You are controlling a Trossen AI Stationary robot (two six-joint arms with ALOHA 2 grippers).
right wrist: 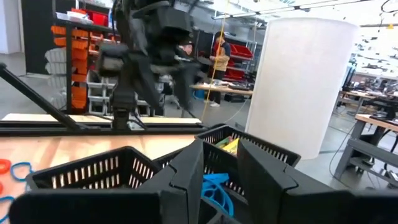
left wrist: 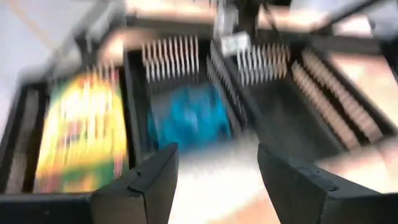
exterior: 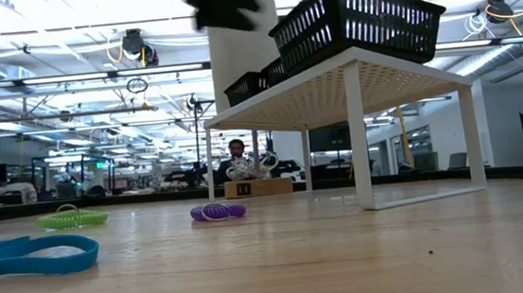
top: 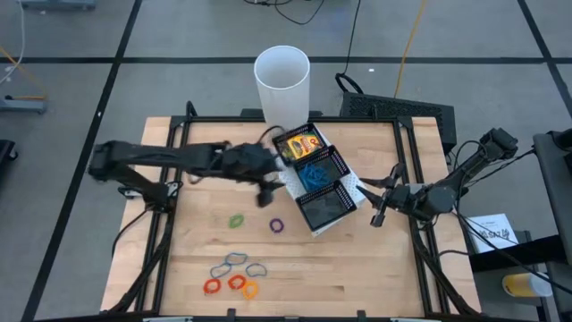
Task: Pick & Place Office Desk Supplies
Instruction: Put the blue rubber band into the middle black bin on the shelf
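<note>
Wood table (top: 357, 268), workshop behind, L end effector (left wrist: 214, 168) apart, R end effector (right wrist: 219, 163) slightly apart.

Two dark, near-black jointed arms are showing from overhead, built of slim tubular links with bulkier housings at the joints. The left gripper (left wrist: 214, 171) is ending in two broad, flat, matte black fingers with angular edges. Black cables are trailing along the right arm (top: 465, 174); screws and markings are probably too blurred to read.
</note>
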